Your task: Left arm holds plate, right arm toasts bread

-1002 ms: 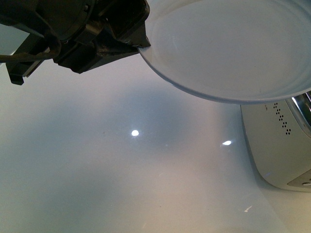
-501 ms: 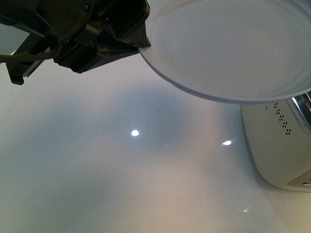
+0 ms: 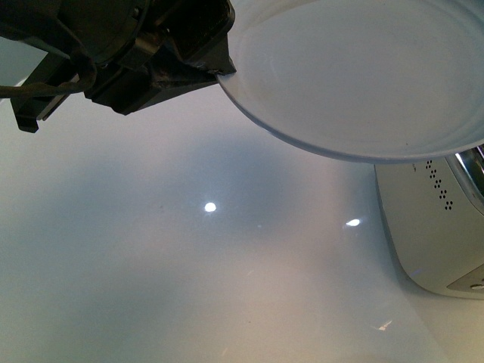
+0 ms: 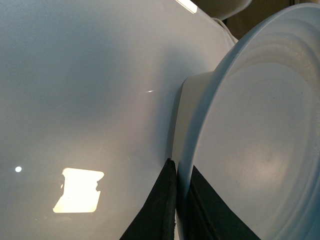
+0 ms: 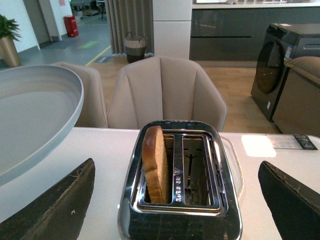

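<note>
In the front view the left gripper (image 3: 222,74) pinched the near rim of the plate (image 3: 355,76) and held it in the air, tilted, above the glossy white worktop (image 3: 151,265). The white toaster (image 3: 431,227) sat just beyond and below the plate, toward the worktop's right edge. Two bright lamp reflections lay on the bare surface.

In the left wrist view both black fingers (image 4: 160,205) were pressed on the rim, one on each face. The plate carried nothing, and the toaster's pale side showed just behind it.

In the right wrist view the right gripper (image 5: 176,167) hung over the toaster with its fingers spread wide and nothing between them. The bread slice (image 5: 154,165) stood upright in one of the two slots, its rounded top above the chrome rim, and the plate's edge lay close beside the toaster. Whether the slice was already toasted could not be told. A clean grip probably called for closing on the slice's flat faces above the rim, then lifting straight up with the plate level.

Beige chairs (image 5: 165,90) stood at the worktop's far edge. A washing machine (image 5: 272,60), a basket (image 5: 132,45) and a potted plant (image 5: 7,40) stood beyond them.
</note>
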You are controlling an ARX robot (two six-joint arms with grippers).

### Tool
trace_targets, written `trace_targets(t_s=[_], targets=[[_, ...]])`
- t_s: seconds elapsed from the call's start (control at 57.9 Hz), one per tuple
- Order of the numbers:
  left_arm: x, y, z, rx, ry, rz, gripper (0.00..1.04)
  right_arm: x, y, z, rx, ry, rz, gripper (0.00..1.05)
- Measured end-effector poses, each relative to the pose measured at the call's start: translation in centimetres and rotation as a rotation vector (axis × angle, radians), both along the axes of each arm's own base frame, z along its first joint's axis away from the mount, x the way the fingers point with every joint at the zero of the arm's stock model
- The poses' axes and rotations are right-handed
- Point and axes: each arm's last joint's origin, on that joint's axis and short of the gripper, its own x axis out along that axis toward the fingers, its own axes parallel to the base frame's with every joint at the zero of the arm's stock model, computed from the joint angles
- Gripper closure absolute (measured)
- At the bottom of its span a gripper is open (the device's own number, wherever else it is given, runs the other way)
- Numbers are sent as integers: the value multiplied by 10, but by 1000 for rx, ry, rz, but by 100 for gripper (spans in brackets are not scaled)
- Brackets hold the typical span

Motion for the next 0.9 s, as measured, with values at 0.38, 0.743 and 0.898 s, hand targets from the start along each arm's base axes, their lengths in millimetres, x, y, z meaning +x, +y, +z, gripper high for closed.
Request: trace_targets(t_s=[0.38, 0.743, 0.898], targets=[[0, 0, 0, 0, 0, 0, 102, 0, 0, 0, 0, 0, 0, 9], [0, -2, 0, 78, -59, 34, 102, 0, 0, 0, 0, 0, 0, 9], [3, 6, 3, 371, -230, 127, 102, 0, 0, 0, 1, -1, 1, 9]])
